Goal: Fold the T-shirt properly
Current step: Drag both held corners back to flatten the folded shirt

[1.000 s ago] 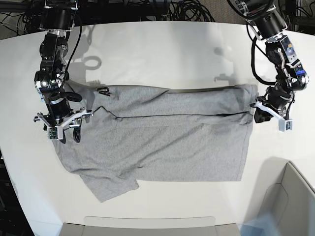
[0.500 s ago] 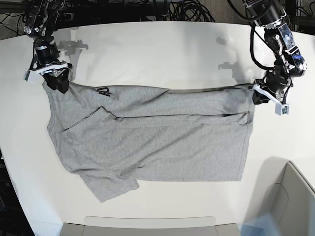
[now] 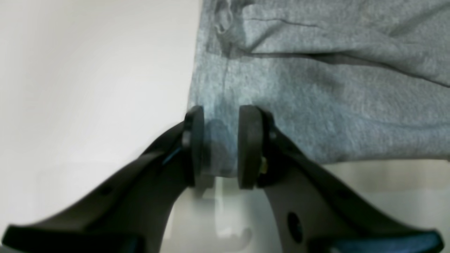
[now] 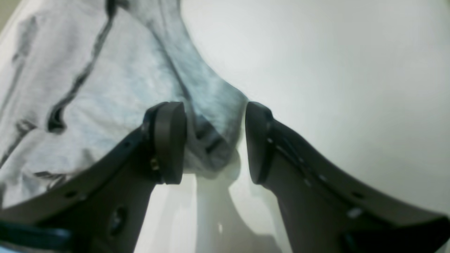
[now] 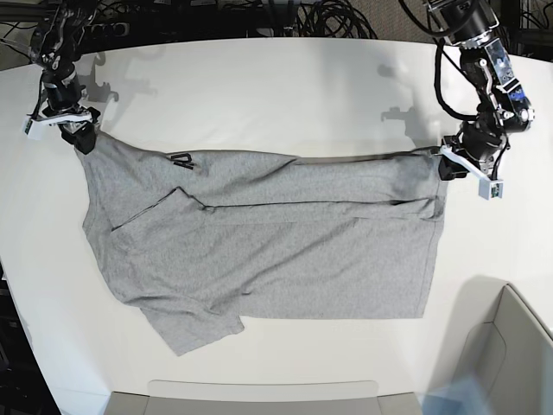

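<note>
- Light heather-grey soft knit T-shirt (image 5: 268, 233) lies spread on the white rounded bench (image 5: 259, 95), long axis across it, one short sleeve splayed at the shirt's near corner on the base view's left.
- A band along the shirt's far edge is already doubled toward its middle; a scrap of black lettering shows at that fold, close to the corner on the base view's left.
- Left gripper (image 3: 220, 146): jaws part open, black pads over the shirt's edge. Cloth shows flat beneath the gap; not gripped yet.
- Right gripper (image 4: 214, 140): jaws wider apart, a wad of shirt corner between them. It lies against one pad, with a gap at the other; whether it is clamped or only draped I cannot tell.
- In the base view both grippers sit at opposite ends of the shirt's far edge, which sags and curves between them.
- Step in hand, by my reading: reaching to grip that far edge before the lengthwise fold.
- Next move calls for both ends lifted together, kept level and taut, and carried toward the shirt's near edge so the layers land square. Uneven travel, or a slack right-hand hold, would skew the crease.
</note>
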Available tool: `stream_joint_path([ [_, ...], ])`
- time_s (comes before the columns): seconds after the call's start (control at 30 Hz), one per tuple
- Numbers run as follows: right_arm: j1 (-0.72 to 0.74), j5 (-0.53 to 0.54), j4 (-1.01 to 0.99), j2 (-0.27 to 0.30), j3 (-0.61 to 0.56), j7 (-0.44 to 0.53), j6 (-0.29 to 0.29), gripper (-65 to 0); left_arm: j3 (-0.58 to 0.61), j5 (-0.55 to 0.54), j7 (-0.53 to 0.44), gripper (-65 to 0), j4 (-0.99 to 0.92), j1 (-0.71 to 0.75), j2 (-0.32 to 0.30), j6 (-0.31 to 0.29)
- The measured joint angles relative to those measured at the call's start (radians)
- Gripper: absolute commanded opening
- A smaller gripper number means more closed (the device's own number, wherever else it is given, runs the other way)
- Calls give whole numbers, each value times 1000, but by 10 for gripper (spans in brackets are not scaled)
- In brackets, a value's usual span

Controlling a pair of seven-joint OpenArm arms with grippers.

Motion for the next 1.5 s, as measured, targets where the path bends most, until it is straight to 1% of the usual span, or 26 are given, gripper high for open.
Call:
stream_joint_path([
  [0.17, 23, -1, -11, 10, 1, -25, 0, -371, -7, -1, 3, -474, -3, -1, 0, -1],
  [0.27, 22, -1, -11, 18, -1, -32, 0, -371, -73, -4, 3, -472, -20, -7, 10, -3],
  [0.33, 23, -1, -11, 23, -2, -36, 0, -371, -132, -3, 8, -450, -45, -12, 14, 0],
  [0.37, 22, -1, -12, 23, -2, -36, 0, -371, -148, -2, 42, -436, -57, -16, 14, 0],
  [0.4, 22, -2, -12, 23, -2, -37, 0, -371, -158, 3, 97, -423, -69, -29, 13, 0],
  [0.47, 21, -1, -12, 22, -2, -37, 0, -371, -167, 8, 159, -416, -89, -58, 12, 0],
  [0.5, 20, -1, -12, 22, -2, -37, 0, -371, -167, 8, 176, -416, -93, -73, 12, -2],
  [0.53, 20, 0, -12, 22, -2, -41, 0, -371, -165, 4, 181, -416, -93, -87, 12, -15],
  [0.6, 20, 3, -12, 24, -2, -48, 0, -371, -164, -10, 187, -416, -93, -108, 14, -66],
  [0.63, 21, 3, -12, 24, -2, -48, 0, -371, -164, -13, 187, -416, -93, -109, 17, -77],
  [0.7, 22, 3, -12, 24, -2, -49, 0, -371, -164, -11, 195, -416, -93, -107, 20, -89],
  [0.83, 22, 3, -12, 24, -2, -50, 0, -371, -166, 5, 212, -416, -97, -102, 18, -91],
  [0.93, 22, 2, -12, 42, -3, -64, 1, -371, -164, -2, 214, -416, -97, -116, 16, -98],
  [1.0, 21, -2, -12, 44, -3, -63, 0, -371, -164, -15, 246, -416, -97, -118, 16, -136],
  [1.07, 21, -2, -12, 43, -3, -63, 0, -371, -158, -18, 262, -416, -97, -118, 18, -135],
  [1.2, 19, -1, -12, 43, -3, -62, 0, -371, -158, 11, 246, -416, -163, -156, 14, -135],
  [1.3, 19, -1, -12, 43, -3, -60, 0, -371, -158, -4, 191, -416, -229, -169, 13, -136],
  [1.37, 20, -1, -12, 43, -3, -60, 0, -371, -158, -16, 185, -416, -243, -170, 11, -136],
  [1.43, 19, -5, -12, 43, -3, -60, 0, -371, -120, -18, 182, -416, -243, -169, 6, -135],
  [1.5, 26, -35, -12, 43, -3, -59, 1, -372, -50, -15, 172, -416, -244, -170, -1, -136],
])
